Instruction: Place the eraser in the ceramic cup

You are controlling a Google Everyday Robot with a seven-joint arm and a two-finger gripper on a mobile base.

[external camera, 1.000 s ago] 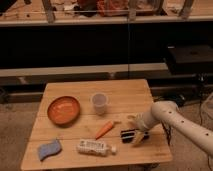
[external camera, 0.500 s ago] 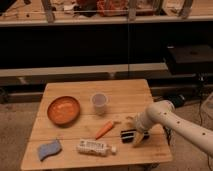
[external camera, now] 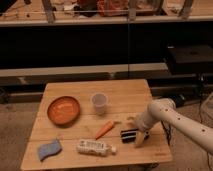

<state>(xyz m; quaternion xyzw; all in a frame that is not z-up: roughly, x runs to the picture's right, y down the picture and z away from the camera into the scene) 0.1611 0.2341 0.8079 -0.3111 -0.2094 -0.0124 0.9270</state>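
Black eraser (external camera: 128, 134) flat on the wooden worktop (external camera: 125, 95), lower right of centre in the frame, not far from the front edge. Not in the cup, just lying there. Tool (external camera: 136, 131) right on top of its right end, touching or as good as touching. It is wide open, and doesn't have hold of the eraser. White arm (external camera: 172, 115) coming in from the right edge of the frame, slanting down and left to that spot.

Just left of the eraser, a small orange carrot (external camera: 104, 129), lying on a diagonal, close but apart from it. Up and left from there, the ceramic cup (external camera: 99, 103), pale, upright, standing near the middle of the worktop, well apart from the eraser.

Further left, a wide orange bowl (external camera: 63, 110), near the cup but not touching. Along the front edge, a white labelled bottle (external camera: 95, 147) on its side, below the carrot, and a blue sponge (external camera: 49, 149) in the lower left corner of the worktop.

Behind all that, dark shelving across the top half of the frame, contents too murky to name.
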